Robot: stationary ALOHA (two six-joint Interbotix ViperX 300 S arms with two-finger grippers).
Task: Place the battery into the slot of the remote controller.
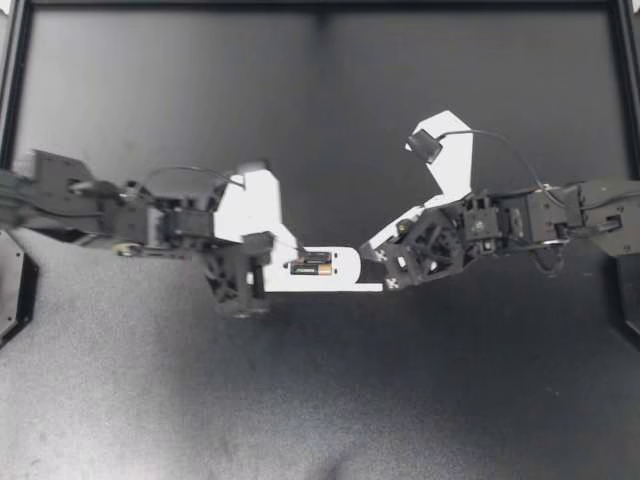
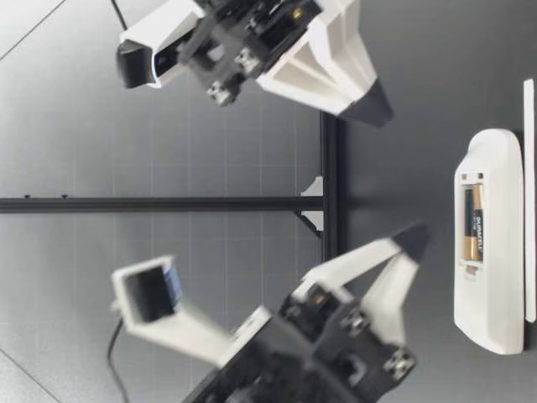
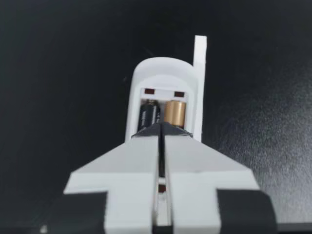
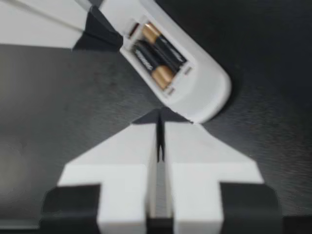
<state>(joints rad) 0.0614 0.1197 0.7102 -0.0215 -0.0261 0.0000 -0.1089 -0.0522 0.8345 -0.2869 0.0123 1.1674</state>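
Observation:
The white remote controller lies flat on the dark table with its battery compartment open. Two batteries sit side by side in the slot, as the left wrist view and the right wrist view show. My left gripper hangs shut and empty just above the compartment end of the remote. My right gripper hovers shut and empty over the other, rounded end. In the low view both grippers, left and right, hang a little above the remote.
A thin white strip, perhaps the battery cover, lies along the remote's near side, also seen beside it from the left wrist. A black frame borders the table at the far side.

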